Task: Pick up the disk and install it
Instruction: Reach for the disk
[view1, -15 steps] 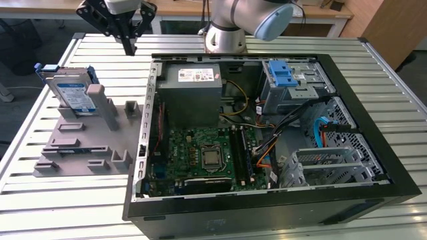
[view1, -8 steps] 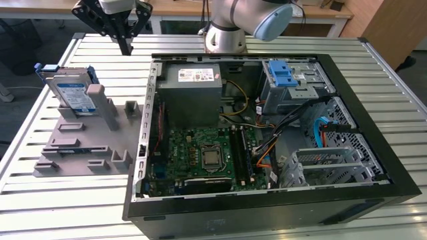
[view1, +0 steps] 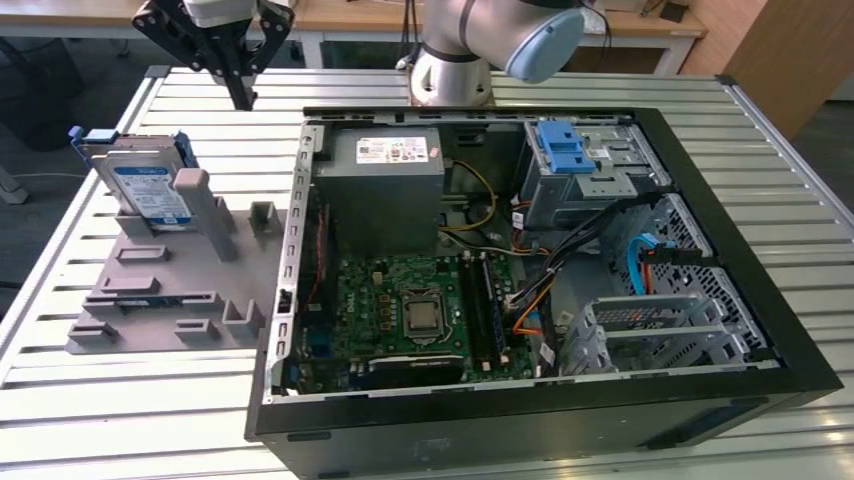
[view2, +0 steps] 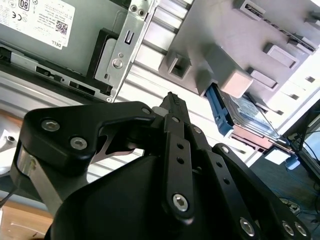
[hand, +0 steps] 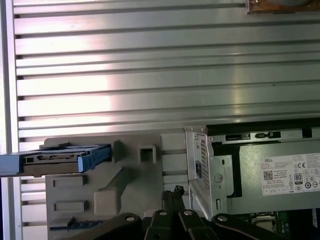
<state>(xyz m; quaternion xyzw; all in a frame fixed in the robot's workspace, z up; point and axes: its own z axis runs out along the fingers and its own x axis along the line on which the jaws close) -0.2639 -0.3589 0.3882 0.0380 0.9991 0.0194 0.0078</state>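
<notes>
- The disk (view1: 140, 188) stood on edge, leaning a little, in a slot of the grey holder (view1: 174, 300) at the exterior view's left. It was well apart from the open computer case (view1: 534, 430).
- That pose left its upper edge and blue rails free, which I judged was meant to let it be grasped from above.
- The pincer (view1: 243, 97) hung in the air past the holder's far end, over the slatted metal surface (view1: 134, 400). Its fingers were drawn together to a point with nothing between them, and it touched neither the disk nor the holder.
- In the second wrist view the disk (view2: 247, 110) sat beyond the joined tips and out of line with them, so the pincer was near it but not over it.
- The holder lay just beside the case's left wall, probably to keep the carry short.
- Inside the case, a grey box with a white sticker (view1: 380, 190) filled the far left corner. A metal bay with a blue latch (view1: 567, 148) stood at the far right, and I took it as the likely seat for the disk.
- The disk was not yet lifted, so no part of the task showed as done.
</notes>
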